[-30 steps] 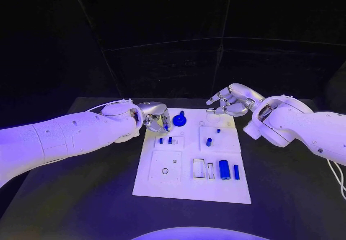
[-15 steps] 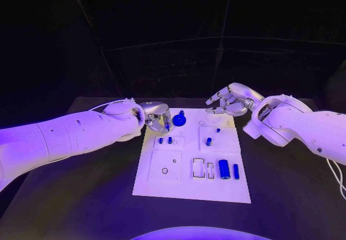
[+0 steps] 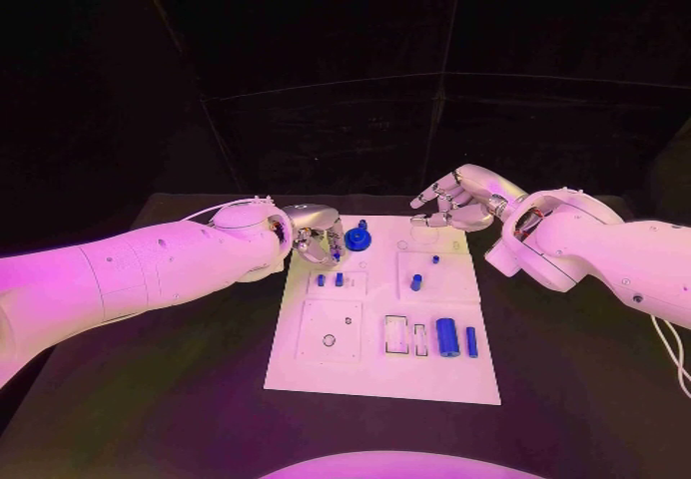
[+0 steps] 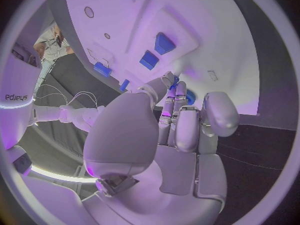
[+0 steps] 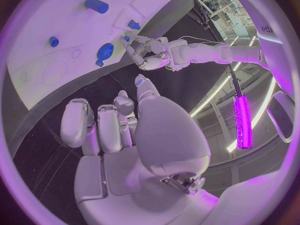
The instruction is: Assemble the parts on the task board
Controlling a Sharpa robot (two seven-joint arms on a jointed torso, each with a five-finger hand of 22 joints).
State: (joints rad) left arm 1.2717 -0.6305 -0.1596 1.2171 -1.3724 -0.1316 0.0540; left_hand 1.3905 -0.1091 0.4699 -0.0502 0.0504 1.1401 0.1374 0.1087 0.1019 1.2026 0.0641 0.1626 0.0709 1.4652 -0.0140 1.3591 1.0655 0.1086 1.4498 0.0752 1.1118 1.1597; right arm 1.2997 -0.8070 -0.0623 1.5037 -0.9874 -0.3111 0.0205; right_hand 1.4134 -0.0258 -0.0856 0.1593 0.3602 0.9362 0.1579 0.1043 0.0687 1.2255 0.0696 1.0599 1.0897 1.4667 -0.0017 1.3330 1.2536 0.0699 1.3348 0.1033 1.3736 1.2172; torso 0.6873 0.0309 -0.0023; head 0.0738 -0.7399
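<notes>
We work over a flat white board (image 3: 383, 374) at centre frame on the matte black table (image 3: 173, 399). The smooth white left arm enters from the left edge; its silver left hand (image 3: 315, 242) sits at the board's upper-left corner, fingers curled toward a rounded blue knob (image 3: 357, 239), and they pinch a small blue part. The right hand (image 3: 458, 203) hovers upper right, fingers loosely spread, holding nothing. For this step we judge it best to hold still, tilted to the board, and open the fingers so they do not nudge the knob. Lower down lie a smooth blue cylinder (image 3: 446, 337), a thin bar (image 3: 471, 342) and two small pegs (image 3: 329, 280).
</notes>
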